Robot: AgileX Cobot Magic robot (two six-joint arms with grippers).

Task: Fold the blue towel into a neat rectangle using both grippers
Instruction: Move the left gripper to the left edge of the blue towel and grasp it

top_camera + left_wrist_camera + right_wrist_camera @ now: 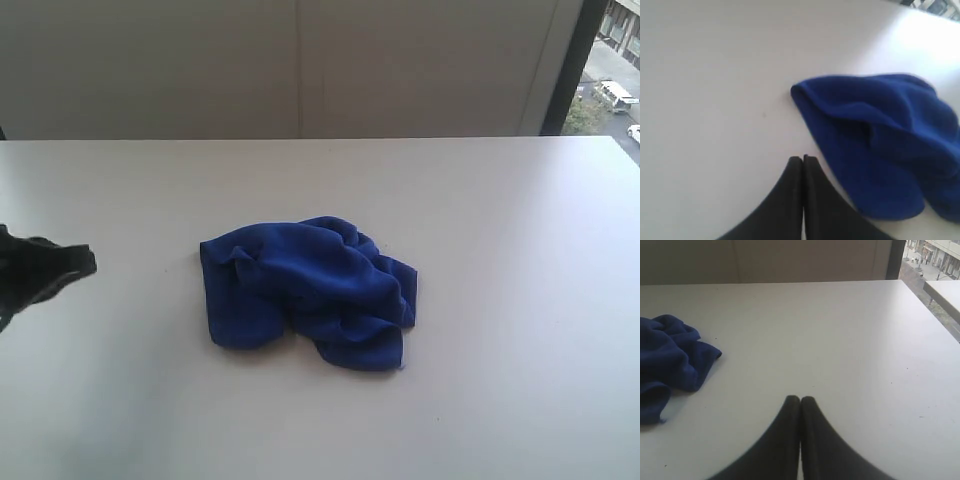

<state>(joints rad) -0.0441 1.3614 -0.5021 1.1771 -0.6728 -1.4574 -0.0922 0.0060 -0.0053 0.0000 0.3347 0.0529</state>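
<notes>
The blue towel (310, 290) lies crumpled in a heap near the middle of the white table (500, 230). My left gripper (85, 262) hovers at the left edge of the exterior view, well clear of the cloth, shut and empty. In the left wrist view its fingertips (803, 159) are pressed together just short of the towel (880, 145). The right gripper (800, 399) is shut with nothing in it, over bare table; the towel (670, 360) lies off to one side of it. The right arm does not show in the exterior view.
The table's far edge (320, 138) meets a grey wall. A dark window frame (565, 65) stands at the back right, with a street outside. A second table edge (945, 290) shows in the right wrist view.
</notes>
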